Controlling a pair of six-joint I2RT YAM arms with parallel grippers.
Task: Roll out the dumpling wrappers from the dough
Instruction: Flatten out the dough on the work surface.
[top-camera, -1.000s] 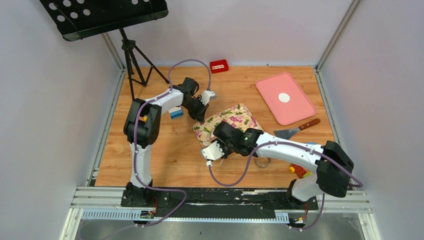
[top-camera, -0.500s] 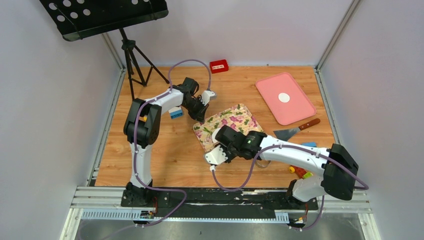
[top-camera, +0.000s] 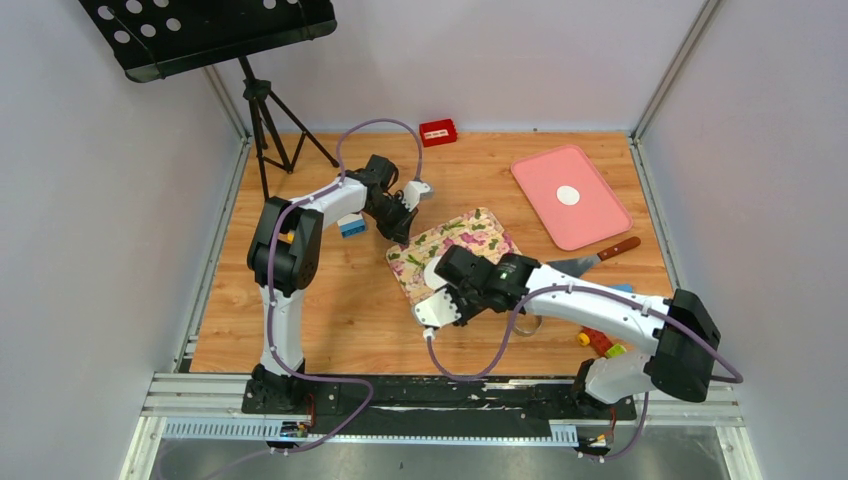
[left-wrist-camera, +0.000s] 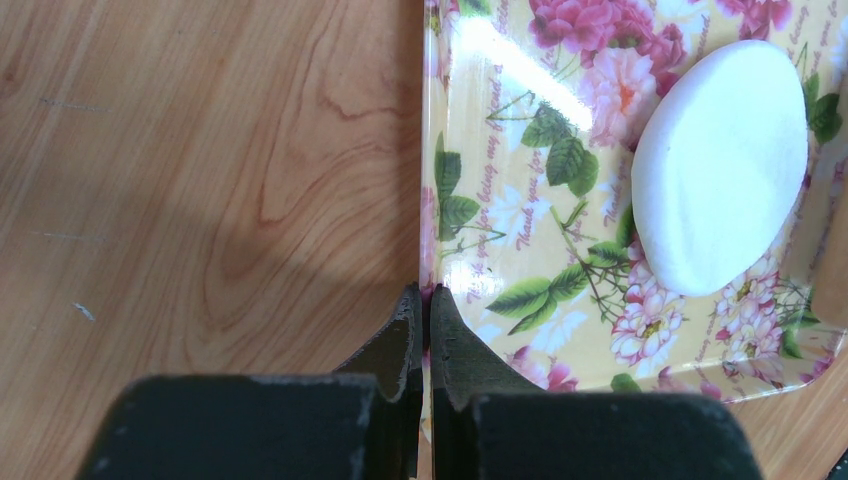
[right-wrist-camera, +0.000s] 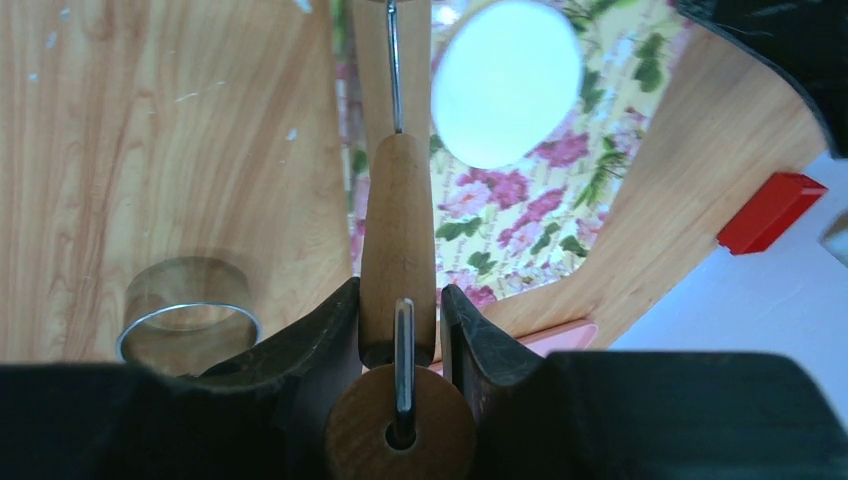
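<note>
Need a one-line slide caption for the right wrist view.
Right gripper clamps a wooden roller handle, pointing toward the flattened white dough on the floral tray; metal ring cutter at left.

The dough (left-wrist-camera: 718, 165) is white; the board (left-wrist-camera: 520, 215) is yellow with pink flowers and green leaves. The tray (top-camera: 590, 220) is pink, its wrapper (top-camera: 568, 195) white, the table (top-camera: 330, 300) woodgrain

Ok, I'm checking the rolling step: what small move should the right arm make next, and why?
Probably ease the wooden-handled roller, gripped in the right end effector, forward onto the thick white oval of dough. It looks partly flattened, and the left end effector is shut on the edge of the yellow floral tray, steadying it.
</note>
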